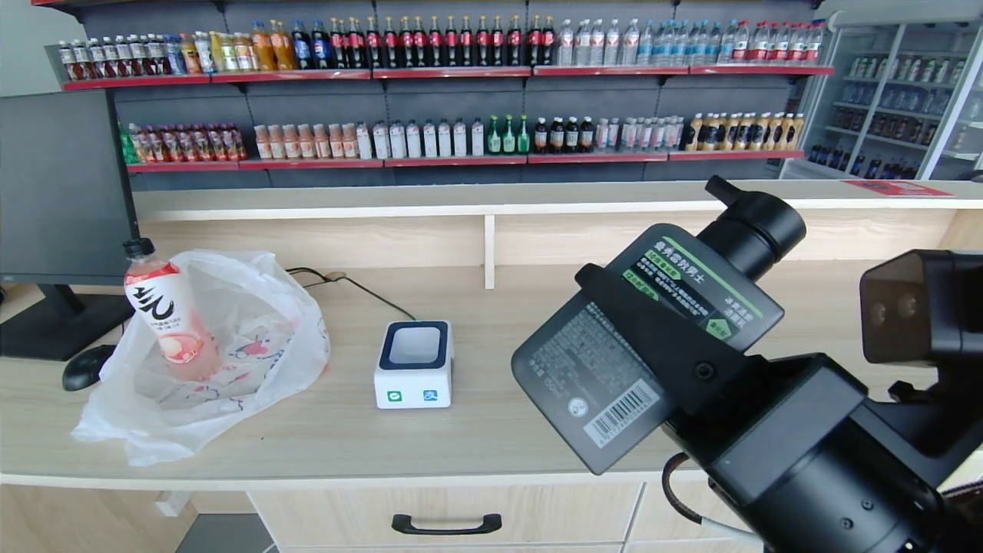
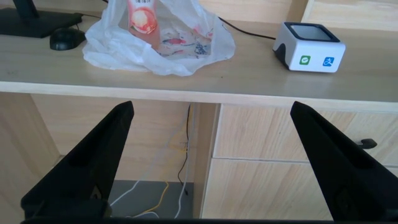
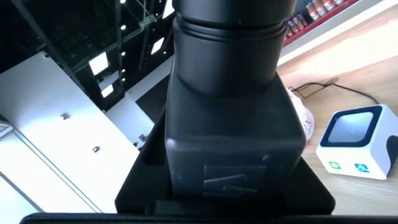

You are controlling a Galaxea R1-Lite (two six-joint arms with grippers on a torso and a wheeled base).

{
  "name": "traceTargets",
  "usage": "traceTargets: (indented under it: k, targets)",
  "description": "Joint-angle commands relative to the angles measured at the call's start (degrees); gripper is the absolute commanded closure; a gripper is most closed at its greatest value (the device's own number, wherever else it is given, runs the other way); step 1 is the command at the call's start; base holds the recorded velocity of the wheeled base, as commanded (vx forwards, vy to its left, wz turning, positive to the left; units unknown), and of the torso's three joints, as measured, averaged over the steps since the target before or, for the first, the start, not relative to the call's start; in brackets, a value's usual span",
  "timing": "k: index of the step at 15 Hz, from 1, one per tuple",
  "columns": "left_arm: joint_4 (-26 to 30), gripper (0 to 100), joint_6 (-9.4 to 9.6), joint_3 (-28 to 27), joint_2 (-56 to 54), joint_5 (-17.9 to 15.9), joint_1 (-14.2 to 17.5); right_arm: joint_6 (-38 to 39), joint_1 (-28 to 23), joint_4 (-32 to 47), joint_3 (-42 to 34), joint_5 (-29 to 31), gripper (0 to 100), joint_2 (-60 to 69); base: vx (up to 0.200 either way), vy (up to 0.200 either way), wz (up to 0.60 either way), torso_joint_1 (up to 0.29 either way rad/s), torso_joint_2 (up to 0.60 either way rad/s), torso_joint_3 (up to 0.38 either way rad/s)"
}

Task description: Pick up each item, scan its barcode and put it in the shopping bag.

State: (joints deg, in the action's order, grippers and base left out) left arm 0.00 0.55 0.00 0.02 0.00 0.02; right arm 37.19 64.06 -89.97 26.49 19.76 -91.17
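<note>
Bottle [image 1: 170, 319] in the bag [image 1: 269, 338] on the counter's [image 1: 476, 438] left, scanner [image 1: 415, 365] right of it, mouse [image 1: 86, 367] just left, perhaps against it.

Right gripper [image 1: 659, 338] raised at right, fingers clamped on black bottle [image 1: 584, 361]; left gripper [image 2: 211, 124] low, fingers spread wide, empty.

Along the top of your head view you've got red-edged shelves [image 1: 453, 73] packed with drink bottles [image 1: 399, 140], plus a glass-door fridge [image 1: 891, 100] in the upper right corner. Far left, a dark monitor [image 1: 61, 184] stands on the wooden counter [image 1: 491, 430], and a black mouse [image 1: 86, 366] sits just beside its base. Bottom centre there's a drawer with a black handle [image 1: 446, 525]. In your left wrist view, a few loose cables [image 2: 185, 163] hang under the counter.
</note>
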Motion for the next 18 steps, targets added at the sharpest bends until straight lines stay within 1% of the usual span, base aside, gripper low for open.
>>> traceTargets:
  k: [1,16,18]
  targets:
    - [0.00,0,-0.02,0.00,-0.02,0.00,0.06,-0.02,0.45,-0.03,-0.12,0.01,100,0.47,0.000,0.000,0.00,0.000,0.00,0.000]
    - [0.00,0,-0.02,0.00,-0.02,0.00,-0.02,-0.54,0.54,-0.03,-0.12,0.01,100,-0.41,0.000,0.000,0.00,0.000,0.00,0.000]
    - [0.00,0,-0.02,0.00,-0.02,0.00,0.06,-1.25,0.54,-0.03,-0.30,-0.78,100,-0.76,0.000,0.000,0.00,0.000,0.00,0.000]
